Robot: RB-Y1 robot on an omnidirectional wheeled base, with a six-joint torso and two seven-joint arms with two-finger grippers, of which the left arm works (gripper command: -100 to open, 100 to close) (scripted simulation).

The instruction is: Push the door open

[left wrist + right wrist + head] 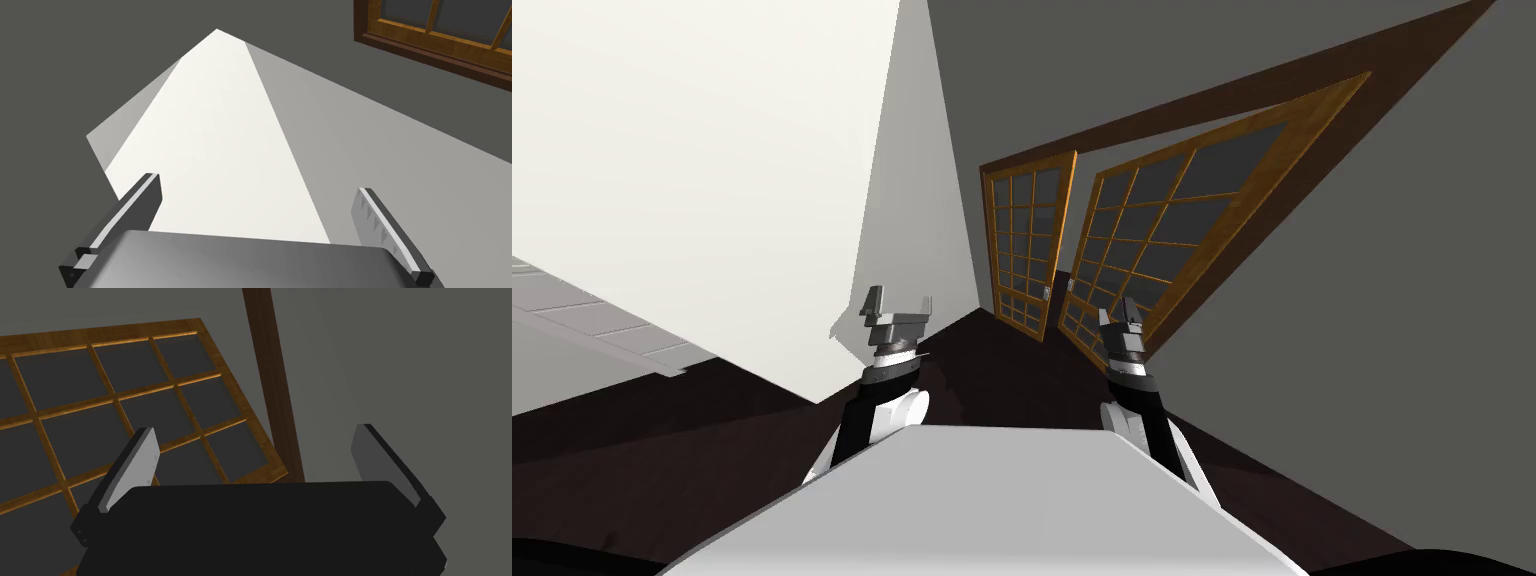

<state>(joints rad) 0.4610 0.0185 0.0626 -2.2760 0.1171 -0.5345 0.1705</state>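
A double door with orange-brown wooden frames and grids of dark panes stands ahead. Its left leaf (1027,245) and right leaf (1172,230) are angled apart, with a narrow dark gap (1061,290) between them. Small handles (1049,293) sit at the meeting edges. My right gripper (1120,313) is open, low in front of the right leaf near its inner edge. In the right wrist view the gripper (255,458) points at that leaf's panes (125,403) and the dark brown door frame (272,383); I cannot tell whether it touches. My left gripper (895,303) is open, left of the door.
A white wall (712,180) closes the left side and a grey wall (1392,350) the right, leaving a narrow strip of dark floor (992,370) towards the door. A light grey panelled object (602,330) lies at the far left.
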